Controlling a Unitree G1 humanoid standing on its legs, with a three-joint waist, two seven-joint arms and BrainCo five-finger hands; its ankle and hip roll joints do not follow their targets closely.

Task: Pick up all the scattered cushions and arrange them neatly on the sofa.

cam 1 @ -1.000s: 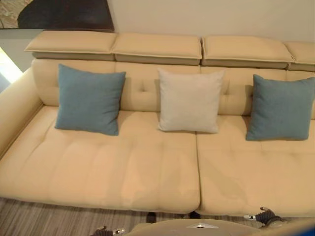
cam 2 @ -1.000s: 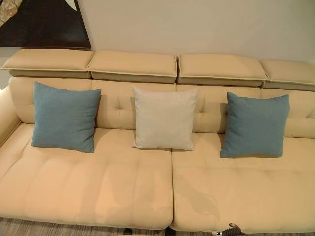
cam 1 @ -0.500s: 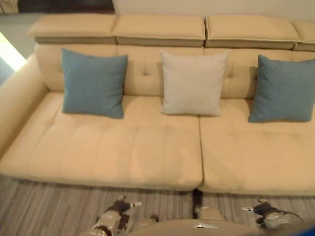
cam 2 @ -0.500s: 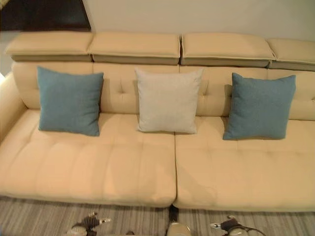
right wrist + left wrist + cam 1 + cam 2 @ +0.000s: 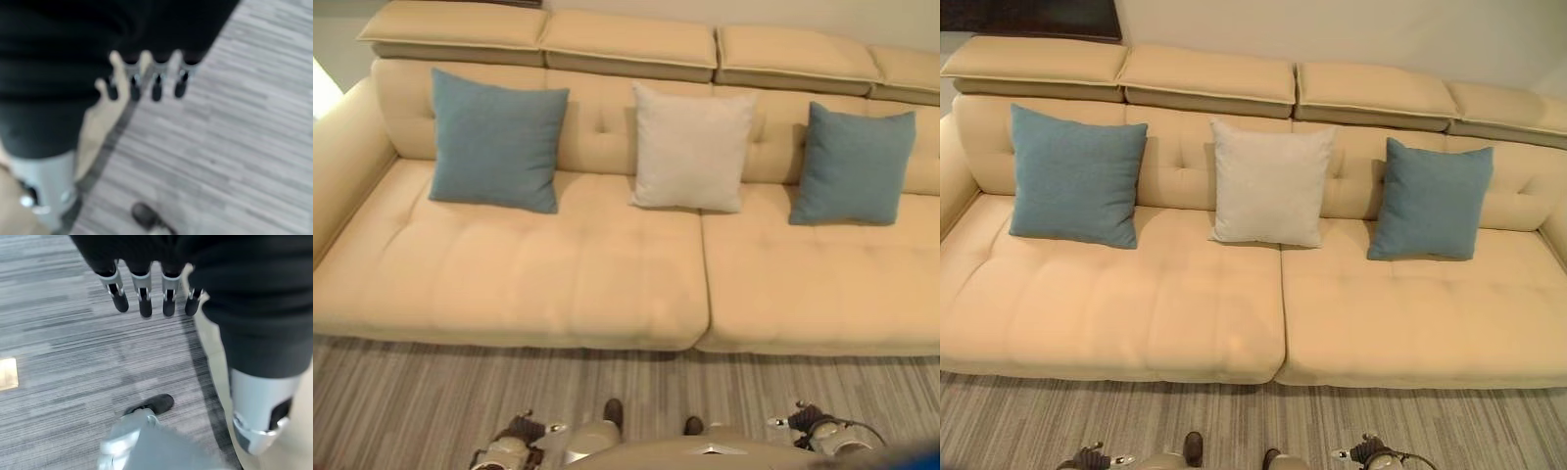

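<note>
Cushions, 2 blue (image 5: 1075,176) (image 5: 1429,201), 1 cream (image 5: 1269,184), upright along sofa (image 5: 1234,313) backrest.

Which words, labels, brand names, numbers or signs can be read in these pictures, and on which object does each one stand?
None: no readable text stands on the sofa, the two blue cushions, the white cushion or the striped carpet.

Left hand (image 5: 146,296) and right hand (image 5: 146,78) hang low, fingers straight
</note>
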